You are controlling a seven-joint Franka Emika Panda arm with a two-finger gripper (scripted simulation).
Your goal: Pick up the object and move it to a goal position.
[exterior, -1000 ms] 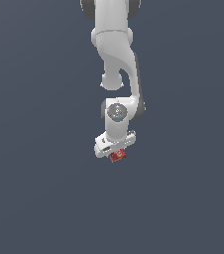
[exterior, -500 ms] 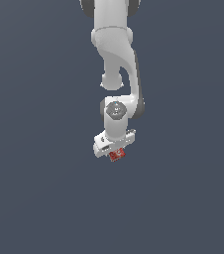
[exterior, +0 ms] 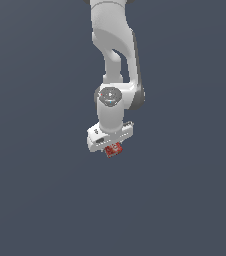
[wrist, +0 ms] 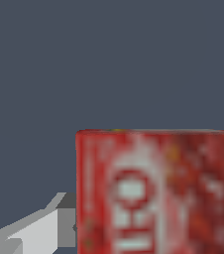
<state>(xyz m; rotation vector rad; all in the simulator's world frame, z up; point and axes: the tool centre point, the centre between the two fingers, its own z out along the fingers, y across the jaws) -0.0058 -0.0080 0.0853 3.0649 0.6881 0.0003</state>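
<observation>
In the exterior view my white arm hangs down from above, and my gripper (exterior: 113, 149) is shut on the small red box (exterior: 114, 149), which sticks out just below the white hand. The box is held in the air above the dark grey ground. In the wrist view the red box (wrist: 156, 191) with white lettering fills the near part of the picture, very close to the camera. One pale grey finger (wrist: 39, 228) shows beside it, touching its side. Only a sliver of the other finger shows at the right edge.
A plain dark grey surface (exterior: 35, 200) lies all around. No other object or marker shows in either view.
The arm and the held red box have risen slightly and shifted a little; the grip on the box is unchanged.
</observation>
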